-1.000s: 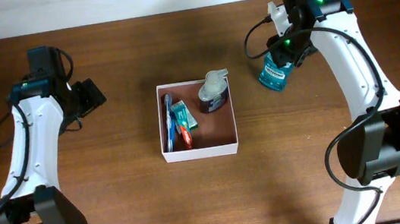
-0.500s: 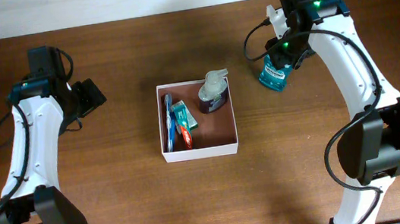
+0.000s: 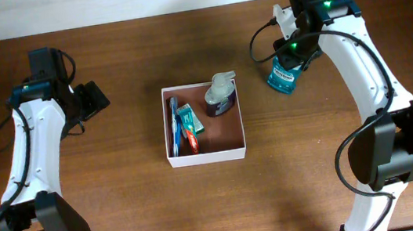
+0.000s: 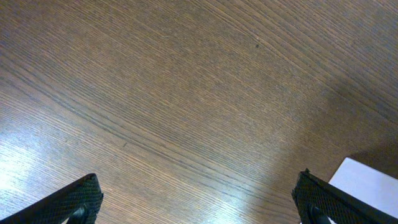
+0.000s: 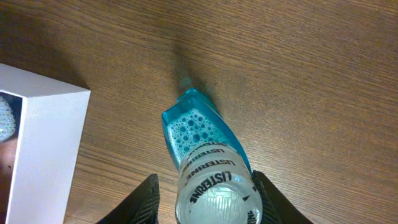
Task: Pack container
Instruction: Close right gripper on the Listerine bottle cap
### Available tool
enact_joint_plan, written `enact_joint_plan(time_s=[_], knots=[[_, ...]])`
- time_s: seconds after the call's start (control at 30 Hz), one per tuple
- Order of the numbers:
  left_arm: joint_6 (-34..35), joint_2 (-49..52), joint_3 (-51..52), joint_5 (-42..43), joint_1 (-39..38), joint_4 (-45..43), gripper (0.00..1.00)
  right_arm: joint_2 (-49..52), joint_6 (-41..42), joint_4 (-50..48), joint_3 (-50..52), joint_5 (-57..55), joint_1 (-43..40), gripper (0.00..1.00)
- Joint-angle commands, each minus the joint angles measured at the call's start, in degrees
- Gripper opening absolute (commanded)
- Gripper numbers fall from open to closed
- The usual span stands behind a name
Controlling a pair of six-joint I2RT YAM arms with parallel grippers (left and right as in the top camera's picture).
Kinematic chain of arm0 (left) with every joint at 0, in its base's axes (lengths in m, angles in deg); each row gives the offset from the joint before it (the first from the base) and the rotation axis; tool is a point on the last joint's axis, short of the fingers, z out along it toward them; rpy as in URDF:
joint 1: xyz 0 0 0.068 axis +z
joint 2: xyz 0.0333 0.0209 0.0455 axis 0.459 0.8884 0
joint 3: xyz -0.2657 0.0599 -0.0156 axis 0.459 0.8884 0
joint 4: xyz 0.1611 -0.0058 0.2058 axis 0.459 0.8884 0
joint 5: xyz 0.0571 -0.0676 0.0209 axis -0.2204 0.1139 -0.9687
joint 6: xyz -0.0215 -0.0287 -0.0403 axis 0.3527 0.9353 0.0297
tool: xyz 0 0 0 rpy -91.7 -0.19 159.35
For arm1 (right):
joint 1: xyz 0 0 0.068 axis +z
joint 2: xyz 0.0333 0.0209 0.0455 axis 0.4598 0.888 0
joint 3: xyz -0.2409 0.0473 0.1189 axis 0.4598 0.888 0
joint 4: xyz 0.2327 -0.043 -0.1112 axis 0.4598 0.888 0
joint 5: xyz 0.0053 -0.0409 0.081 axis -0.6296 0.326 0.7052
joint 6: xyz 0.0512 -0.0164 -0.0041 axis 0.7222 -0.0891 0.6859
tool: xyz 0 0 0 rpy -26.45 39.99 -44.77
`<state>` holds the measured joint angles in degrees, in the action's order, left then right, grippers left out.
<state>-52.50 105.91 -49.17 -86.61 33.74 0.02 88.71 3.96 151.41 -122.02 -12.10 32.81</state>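
Right gripper (image 5: 208, 200) has narrowed since 1 second ago, its 2 fingers now flanking the cap end of the blue Listerine mouthwash bottle (image 3: 281, 76); whether they pinch it cannot be told. On the wooden table (image 3: 123, 205) the container (image 3: 208, 159) sits at centre, well left of that bottle. Left gripper (image 3: 94, 99) hangs at the left, well apart from the container, jaws spread wide and empty. Inside the container lie a pump bottle (image 3: 220, 96), a toothpaste tube (image 3: 189, 125) and a toothbrush (image 3: 174, 118)
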Motion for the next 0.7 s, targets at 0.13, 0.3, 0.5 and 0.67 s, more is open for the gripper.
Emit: enact_joint_plan(time_s=[0.13,0.3,0.5,0.67], knots=[[-0.31,-1.29,-0.79,-0.44,0.17,0.04,0.99,0.17,-0.57,-0.02,0.37,1.36,-0.26,0.40],[-0.31,-1.29,-0.79,-0.44,0.17,0.04,0.99,0.31,-0.57,-0.17,0.37,1.36,-0.26,0.40],[-0.31,-1.29,-0.79,-0.44,0.17,0.04,0.99,0.33,-0.57,-0.63,0.37,1.36,-0.26,0.41],[-0.31,-1.29,-0.79,-0.44,0.17,0.04,0.99,0.59,-0.57,-0.72,0.37,1.38,-0.26,0.47]])
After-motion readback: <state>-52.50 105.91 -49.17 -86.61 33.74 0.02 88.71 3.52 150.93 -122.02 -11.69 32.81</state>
